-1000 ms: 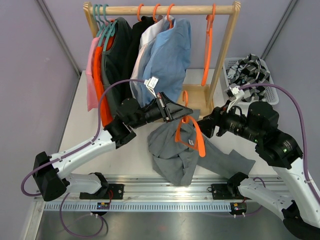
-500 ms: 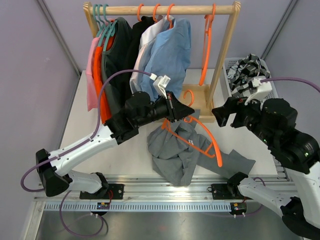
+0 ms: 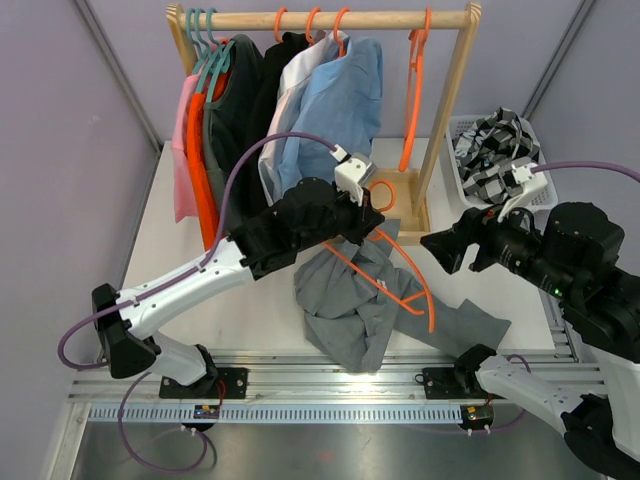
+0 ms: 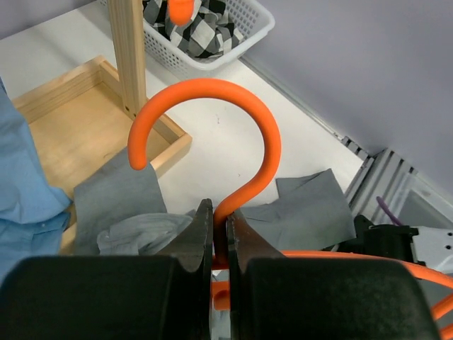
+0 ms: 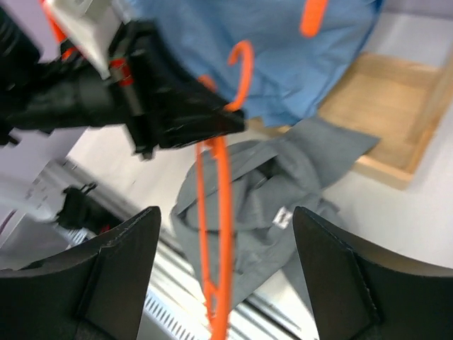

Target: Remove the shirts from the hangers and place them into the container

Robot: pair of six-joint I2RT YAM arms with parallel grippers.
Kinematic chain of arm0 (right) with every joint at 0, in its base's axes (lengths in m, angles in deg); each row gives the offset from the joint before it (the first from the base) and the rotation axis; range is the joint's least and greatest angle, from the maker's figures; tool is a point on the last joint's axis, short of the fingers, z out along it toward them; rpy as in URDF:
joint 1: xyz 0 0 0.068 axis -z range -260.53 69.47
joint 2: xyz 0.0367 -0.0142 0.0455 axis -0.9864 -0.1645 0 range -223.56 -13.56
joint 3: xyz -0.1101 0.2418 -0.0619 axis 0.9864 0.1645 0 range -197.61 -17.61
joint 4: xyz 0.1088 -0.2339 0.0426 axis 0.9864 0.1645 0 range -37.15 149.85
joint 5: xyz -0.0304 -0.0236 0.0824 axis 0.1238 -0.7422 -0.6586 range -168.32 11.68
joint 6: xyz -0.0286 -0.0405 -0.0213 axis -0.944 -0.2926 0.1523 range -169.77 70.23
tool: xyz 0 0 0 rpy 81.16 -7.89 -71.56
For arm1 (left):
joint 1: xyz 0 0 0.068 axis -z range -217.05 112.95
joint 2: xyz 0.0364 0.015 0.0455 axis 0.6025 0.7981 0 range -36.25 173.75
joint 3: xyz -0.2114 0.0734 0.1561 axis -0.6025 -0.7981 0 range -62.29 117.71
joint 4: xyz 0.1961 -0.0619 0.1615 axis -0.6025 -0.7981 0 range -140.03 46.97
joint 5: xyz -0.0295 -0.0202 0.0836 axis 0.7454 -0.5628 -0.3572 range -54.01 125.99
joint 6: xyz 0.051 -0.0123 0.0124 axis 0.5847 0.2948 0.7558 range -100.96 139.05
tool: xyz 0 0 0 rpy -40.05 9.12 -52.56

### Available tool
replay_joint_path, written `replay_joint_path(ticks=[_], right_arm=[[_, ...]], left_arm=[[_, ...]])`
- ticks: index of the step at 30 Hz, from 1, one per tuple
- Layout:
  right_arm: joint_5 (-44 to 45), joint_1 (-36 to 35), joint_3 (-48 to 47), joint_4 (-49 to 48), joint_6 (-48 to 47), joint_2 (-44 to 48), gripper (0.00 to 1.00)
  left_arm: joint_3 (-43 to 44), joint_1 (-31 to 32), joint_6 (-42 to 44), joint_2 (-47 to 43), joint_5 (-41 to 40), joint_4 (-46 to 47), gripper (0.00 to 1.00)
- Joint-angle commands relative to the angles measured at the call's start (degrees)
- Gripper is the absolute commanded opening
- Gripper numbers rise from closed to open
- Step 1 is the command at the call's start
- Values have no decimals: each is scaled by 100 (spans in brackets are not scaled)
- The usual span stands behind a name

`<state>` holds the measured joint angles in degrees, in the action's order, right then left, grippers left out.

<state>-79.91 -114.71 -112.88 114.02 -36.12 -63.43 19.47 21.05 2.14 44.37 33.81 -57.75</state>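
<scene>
The grey shirt (image 3: 355,310) lies crumpled on the counter (image 3: 265,315) just in front of the wooden rack (image 3: 380,17). An orange hanger (image 4: 205,88) slants across it; whether it is threaded through the cloth I cannot tell. The left pincer (image 4: 219,223) is clamped narrow on the hanger's neck, just below the hook. The right pincer (image 5: 226,212) stands wide, holding nothing, to the front right of the rack. The white basket (image 4: 251,25) sits right of the rack with the plaid shirt (image 4: 195,35) inside. A light blue shirt (image 3: 340,110) hangs on the rack.
</scene>
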Motion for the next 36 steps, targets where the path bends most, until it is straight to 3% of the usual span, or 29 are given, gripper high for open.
replay_joint_path(ticks=[1,5,11,14,17,18,19,20,23,24,27,36], right_arm=[[-1291,7,200,-26,242,-76,82],[-1511,7,858,-35,375,12,78],[-1485,7,1106,97,323,82,76],[-1642,7,1203,27,322,47,70],[-1810,7,1317,-148,349,-14,51],[-1828,7,1326,-166,349,-23,38],[-1837,7,1317,-184,349,-41,11],[-1758,7,1317,-193,349,-41,0],[-1661,7,1265,-193,305,-58,0],[-1617,7,1239,-193,288,-58,0],[-1345,7,1002,-131,209,-120,0],[-27,7,-246,106,-205,-462,0]], left_arm=[[481,8,399,129,-82,145,0],[648,8,364,156,146,189,0],[789,-1,311,42,472,162,0],[921,8,223,112,648,145,0],[1009,16,100,199,727,171,0],[1044,16,82,217,727,154,0],[1088,16,56,226,701,162,0],[1123,16,21,235,675,154,0],[1237,16,-32,226,613,101,15],[1264,16,-32,200,613,66,45],[1273,69,-58,-19,325,13,99],[256,403,258,-1688,-907,373,99]])
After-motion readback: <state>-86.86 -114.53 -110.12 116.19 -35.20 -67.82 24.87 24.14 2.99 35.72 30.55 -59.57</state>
